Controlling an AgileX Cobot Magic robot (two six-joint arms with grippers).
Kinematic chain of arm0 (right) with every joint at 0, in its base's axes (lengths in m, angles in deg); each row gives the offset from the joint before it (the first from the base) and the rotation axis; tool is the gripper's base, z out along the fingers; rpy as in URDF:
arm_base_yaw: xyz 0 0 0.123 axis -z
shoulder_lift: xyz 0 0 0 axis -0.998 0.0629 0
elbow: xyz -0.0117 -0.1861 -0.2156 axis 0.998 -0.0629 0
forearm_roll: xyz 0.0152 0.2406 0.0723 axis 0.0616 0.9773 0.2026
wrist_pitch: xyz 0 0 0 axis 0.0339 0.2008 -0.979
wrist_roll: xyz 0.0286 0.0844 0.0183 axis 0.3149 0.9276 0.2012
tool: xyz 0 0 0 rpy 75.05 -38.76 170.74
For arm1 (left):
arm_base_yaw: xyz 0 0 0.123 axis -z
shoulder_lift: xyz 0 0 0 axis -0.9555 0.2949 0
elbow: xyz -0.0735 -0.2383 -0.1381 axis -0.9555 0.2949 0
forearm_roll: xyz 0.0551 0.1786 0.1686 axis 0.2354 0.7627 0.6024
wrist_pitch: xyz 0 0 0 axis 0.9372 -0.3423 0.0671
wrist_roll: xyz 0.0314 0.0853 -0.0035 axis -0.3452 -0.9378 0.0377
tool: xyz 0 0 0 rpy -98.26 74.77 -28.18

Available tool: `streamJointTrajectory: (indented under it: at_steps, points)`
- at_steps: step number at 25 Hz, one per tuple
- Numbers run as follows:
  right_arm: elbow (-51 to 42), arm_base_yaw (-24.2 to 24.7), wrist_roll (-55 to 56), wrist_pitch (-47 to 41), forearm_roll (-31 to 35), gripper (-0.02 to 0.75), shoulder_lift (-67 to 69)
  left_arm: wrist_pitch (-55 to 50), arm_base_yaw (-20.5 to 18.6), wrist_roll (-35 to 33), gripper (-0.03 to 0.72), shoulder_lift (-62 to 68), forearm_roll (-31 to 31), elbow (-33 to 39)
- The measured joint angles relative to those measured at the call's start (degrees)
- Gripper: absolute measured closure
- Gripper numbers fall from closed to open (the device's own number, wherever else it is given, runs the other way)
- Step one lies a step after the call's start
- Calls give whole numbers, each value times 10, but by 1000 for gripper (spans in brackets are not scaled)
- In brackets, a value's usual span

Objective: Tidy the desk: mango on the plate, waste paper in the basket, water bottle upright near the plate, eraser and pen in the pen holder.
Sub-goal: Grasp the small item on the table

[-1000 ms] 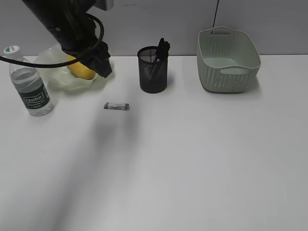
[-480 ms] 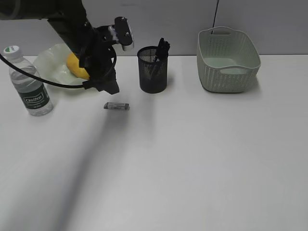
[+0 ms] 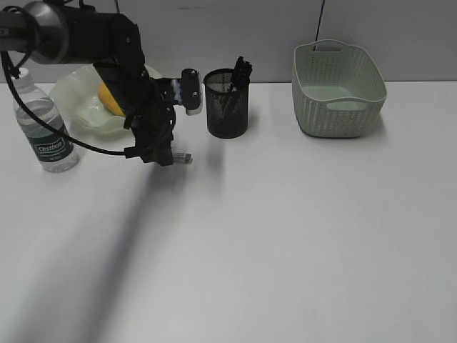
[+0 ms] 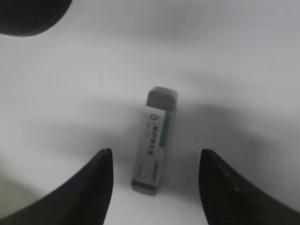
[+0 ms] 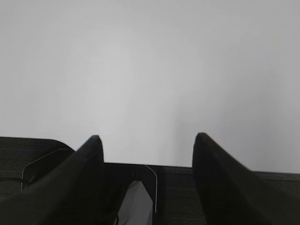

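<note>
Your left gripper [image 4: 154, 187] is hanging open over the eraser [image 4: 154, 143], which is lying lengthwise between the jaws, so you are needing no wrist turn

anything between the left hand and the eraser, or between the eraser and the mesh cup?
Nothing visible. The left hand is open with the small grey-and-white sleeved eraser lying flat between its fingers. Bare white desk separates the eraser from the black wire-mesh pen holder, which already holds a dark pen.
</note>
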Motion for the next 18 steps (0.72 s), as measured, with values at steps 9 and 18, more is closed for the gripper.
streamJointTrajectory:
  at_steps: [9, 18]
  points:
    - [0, 0, 0, 0, 0, 260, 0, -10, -2, -1, 262, 52, -17, -61]
    - [-1, 0, 0, 1, 0, 260, 0, -66, -5, 19, 473, 58, -39, -68]
